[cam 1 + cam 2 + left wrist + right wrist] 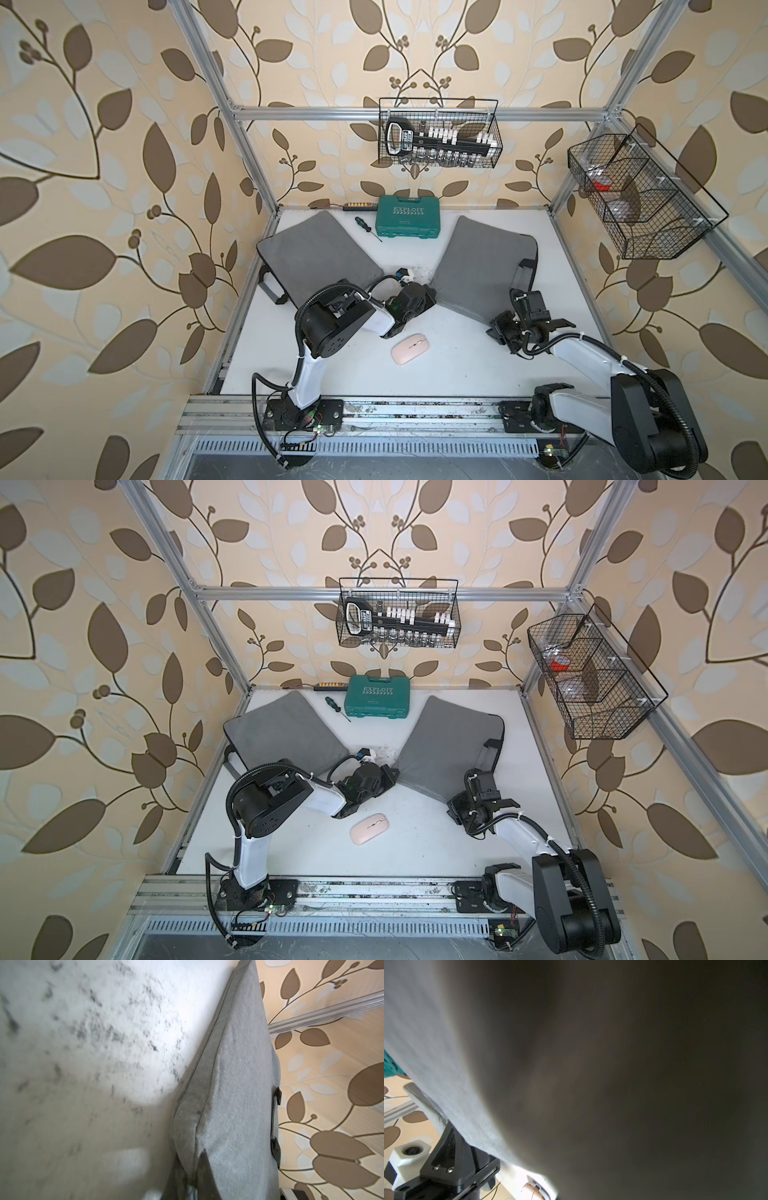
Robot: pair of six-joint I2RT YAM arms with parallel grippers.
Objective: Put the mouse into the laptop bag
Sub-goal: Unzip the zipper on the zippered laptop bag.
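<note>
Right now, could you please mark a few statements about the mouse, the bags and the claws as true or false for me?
1. The pink mouse lies on the table, outside both bags. True.
2. The left claw is open above the mouse. False: it is shut on a near corner of the right laptop bag.
3. The screwdriver lies on top of the green case. False: it lies on the table beside the case.
4. A second grey bag, the left laptop bag, also lies on the table. True.
</note>
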